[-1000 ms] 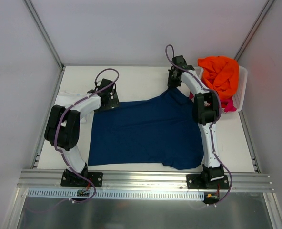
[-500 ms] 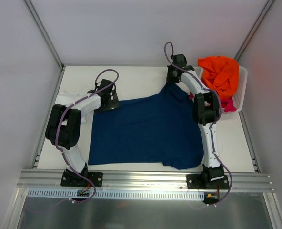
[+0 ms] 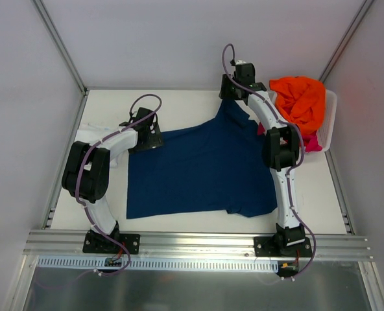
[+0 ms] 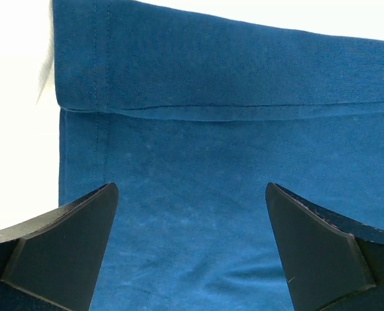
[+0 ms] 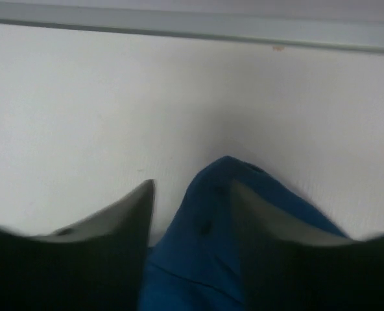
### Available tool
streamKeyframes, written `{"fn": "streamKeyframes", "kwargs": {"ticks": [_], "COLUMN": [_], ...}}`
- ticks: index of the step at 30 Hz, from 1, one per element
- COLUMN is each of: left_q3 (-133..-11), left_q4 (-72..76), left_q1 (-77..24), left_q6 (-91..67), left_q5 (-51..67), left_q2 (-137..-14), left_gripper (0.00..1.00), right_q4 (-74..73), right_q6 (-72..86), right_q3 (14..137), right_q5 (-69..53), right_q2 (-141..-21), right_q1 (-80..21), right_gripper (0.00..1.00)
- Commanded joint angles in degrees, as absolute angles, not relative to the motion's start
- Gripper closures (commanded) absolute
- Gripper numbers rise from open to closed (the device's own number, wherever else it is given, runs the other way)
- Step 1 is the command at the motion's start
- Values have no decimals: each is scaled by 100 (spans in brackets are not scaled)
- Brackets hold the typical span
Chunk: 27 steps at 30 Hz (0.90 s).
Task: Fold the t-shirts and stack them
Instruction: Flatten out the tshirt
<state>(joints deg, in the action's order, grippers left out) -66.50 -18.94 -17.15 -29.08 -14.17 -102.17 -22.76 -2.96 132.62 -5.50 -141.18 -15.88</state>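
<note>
Right tool (image 5: 192, 188) has the blue shirt's (image 3: 198, 168) far corner between its fingers (image 5: 114, 223), gripped or loose I cannot tell, and the shirt lies flat on the worktop (image 3: 179, 107), stretching back toward the near edge.

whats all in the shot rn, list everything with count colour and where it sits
navy t-shirt: 1, navy blue, spread mid-table, far right corner at the right gripper
orange t-shirt: 1, orange, heaped in the basket
magenta t-shirt: 1, magenta-pink, under the orange one
white t-shirt: 1, white, table's left edge, partly under the left arm
basket: 1, white, far right
table: 1, white
left gripper: 1, black, open over navy cloth
right gripper: 1, black, jaws parted, navy cloth between
</note>
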Motion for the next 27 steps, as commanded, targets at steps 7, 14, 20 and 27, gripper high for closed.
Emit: {"fn": "streamKeyframes", "kwargs": {"ticks": [7, 14, 20, 27], "left_q3": [-6671, -6592, -6443, -6302], "left_q4": [-1942, -1925, -1934, -1925], "left_q1": [-1652, -1652, -1661, -1661], "left_q6": [-2839, -2900, -2865, -2848], "left_q5": [-1327, -1248, -1230, -1310], "left_q2": [-10266, -10169, -10037, -9844], "left_gripper": [1, 1, 1, 1], "right_q4": [-2083, -2679, -3074, -3744], "right_q6": [-659, -545, -422, 122], "right_q3": [13369, 12621, 12488, 12920], "right_q5": [-36, 1281, 1879, 2110], "right_q2": [-13845, -13149, -13358, -13816], "right_q1": [-1644, -1626, -1617, -1503], "right_gripper": [1, 0, 9, 20]}}
